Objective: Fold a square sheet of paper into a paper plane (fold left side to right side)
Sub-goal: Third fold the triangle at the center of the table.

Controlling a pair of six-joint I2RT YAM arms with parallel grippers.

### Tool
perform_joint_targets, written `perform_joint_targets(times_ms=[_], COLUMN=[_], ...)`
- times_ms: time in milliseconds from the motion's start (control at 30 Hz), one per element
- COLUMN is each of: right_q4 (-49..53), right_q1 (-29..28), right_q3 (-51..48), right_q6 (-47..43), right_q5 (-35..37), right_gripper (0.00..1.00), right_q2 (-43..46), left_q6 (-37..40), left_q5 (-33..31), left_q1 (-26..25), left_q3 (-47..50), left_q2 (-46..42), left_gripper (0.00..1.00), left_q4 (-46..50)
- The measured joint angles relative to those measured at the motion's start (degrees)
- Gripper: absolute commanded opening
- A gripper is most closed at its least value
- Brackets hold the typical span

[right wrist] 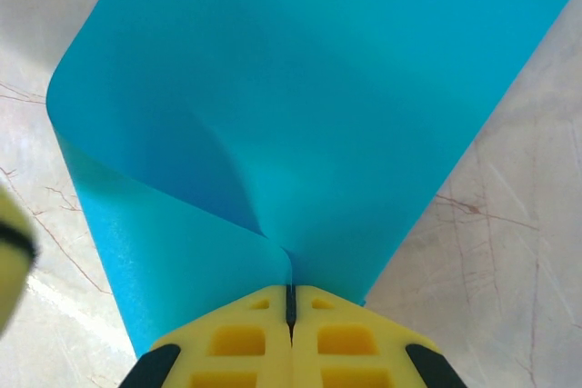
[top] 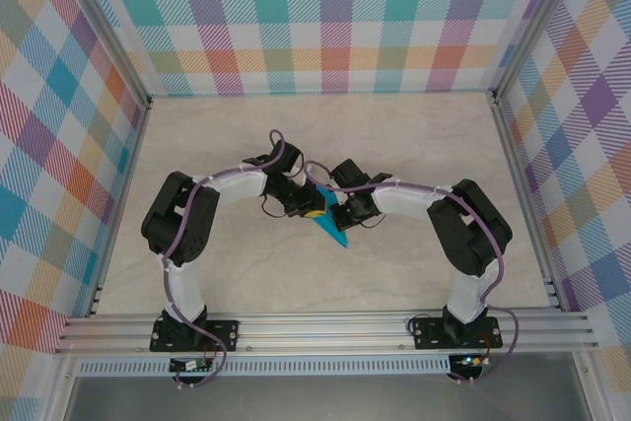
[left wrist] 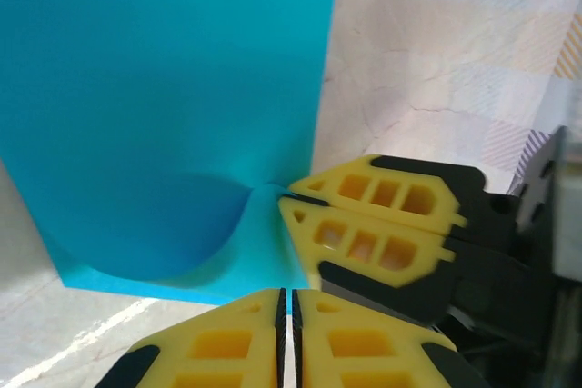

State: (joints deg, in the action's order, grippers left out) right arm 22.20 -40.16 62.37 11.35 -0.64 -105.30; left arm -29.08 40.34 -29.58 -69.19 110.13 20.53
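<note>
The square sheet of paper (top: 331, 228) is teal-blue and lies bent over itself at the middle of the table, between both arms. In the right wrist view the sheet (right wrist: 318, 88) curls over on its left, and my right gripper (right wrist: 291, 293) is shut on two layers at a corner. The left wrist view shows the sheet (left wrist: 164, 88) with a rounded curl, and the right gripper (left wrist: 284, 197) pinches it from the right. My left gripper (left wrist: 289, 302) has its pads almost together at the sheet's near edge. From above, the left gripper (top: 312, 209) and right gripper (top: 342, 212) nearly touch.
The pale marbled table (top: 424, 145) is walled by checked panels on three sides. An aluminium rail (top: 325, 327) runs along the near edge, where both arm bases are bolted. Bare table lies beyond and to both sides of the arms.
</note>
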Motion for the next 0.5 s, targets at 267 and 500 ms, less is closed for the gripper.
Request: perform_joint_targets(times_ms=[267, 500], right_q4=[0.0, 0.1], right_q1=[0.0, 0.0], right_q3=[0.0, 0.1], right_q6=[0.0, 0.0], right_q5=[0.0, 0.0], right_gripper=[0.0, 0.0], right_q2=[0.0, 0.0], left_q6=[-0.7, -1.0], left_q5=[-0.8, -1.7], left_q1=[0.0, 0.0], left_q3=[0.0, 0.0], left_q2=[1.1, 1.5], left_gripper=[0.12, 0.12], left_q4=[-1.6, -1.7])
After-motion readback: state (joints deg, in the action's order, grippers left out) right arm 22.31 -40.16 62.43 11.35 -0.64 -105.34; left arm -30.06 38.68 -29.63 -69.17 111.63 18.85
